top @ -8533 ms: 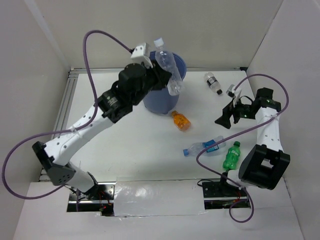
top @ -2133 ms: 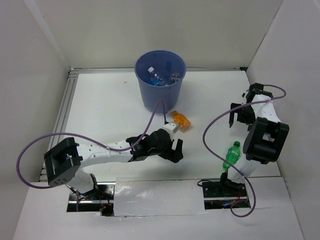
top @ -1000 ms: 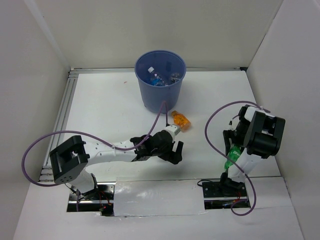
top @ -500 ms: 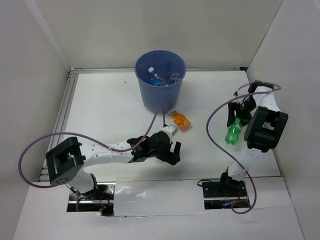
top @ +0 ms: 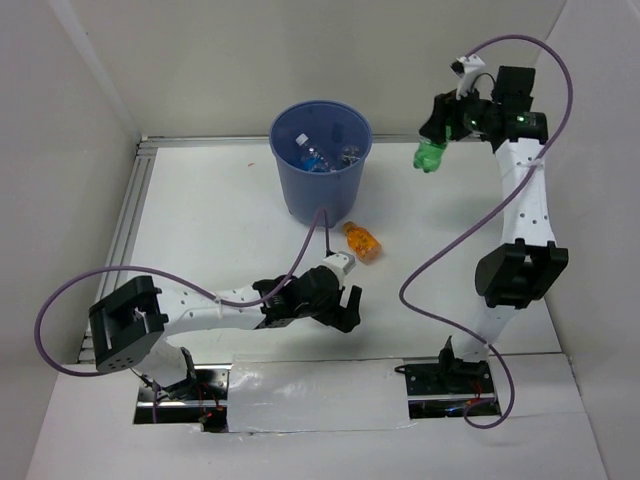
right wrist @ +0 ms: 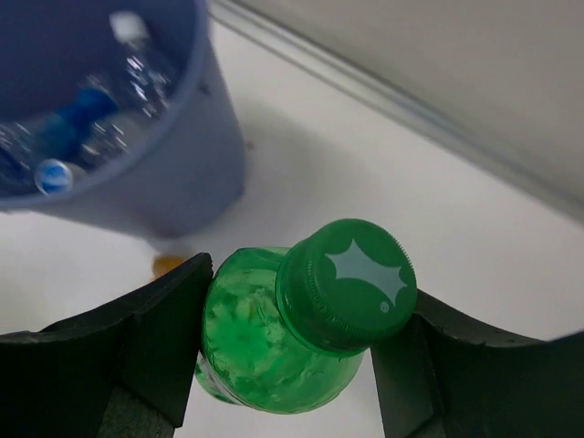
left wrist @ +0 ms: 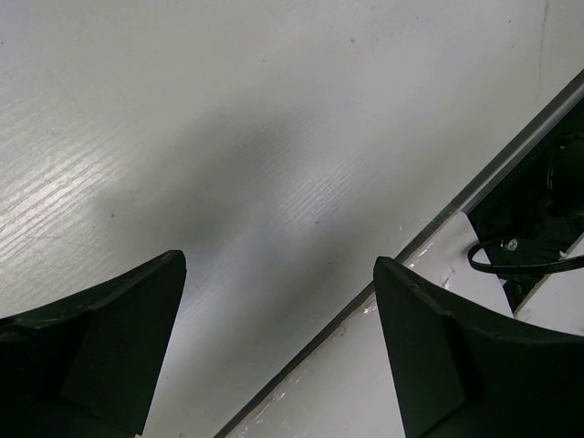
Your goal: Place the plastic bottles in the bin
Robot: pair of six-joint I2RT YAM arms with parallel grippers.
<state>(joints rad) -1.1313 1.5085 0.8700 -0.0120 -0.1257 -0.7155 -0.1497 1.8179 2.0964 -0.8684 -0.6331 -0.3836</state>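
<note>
Plastic bottles, one green bottle (right wrist: pixel 274 351) in transit: it was clamped at the shoulder between the partly closed fingers of the right gripper (top: pixel 437 135), cap toward the wrist camera and body hanging below. It was carried high above the table's (top: pixel 220 220) far right corner, right of the bin (top: pixel 320 200) and not yet over its mouth. Bin: stood at the middle of the far edge and held several clear bottles (top: pixel 318 156), one of them blue-labelled. Orange bottle (top: pixel 361 241): lay on its side on the table, just beside the bin's base on the near side, untouched. Left gripper (left wrist: pixel 274 347): jaws spread wide and holding nothing, low over bare table by the middle of the near edge, near the orange bottle. Progress, as judged: most items binned; the green one needed a short carry leftward and a release, and the orange one a full pick. Clearances: open air lay between green bottle and bin rim. The right arm reached close to the far and right walls (top: pixel 590 120), and its purple cable (top: pixel 440 255) looped wide over the right side.
</note>
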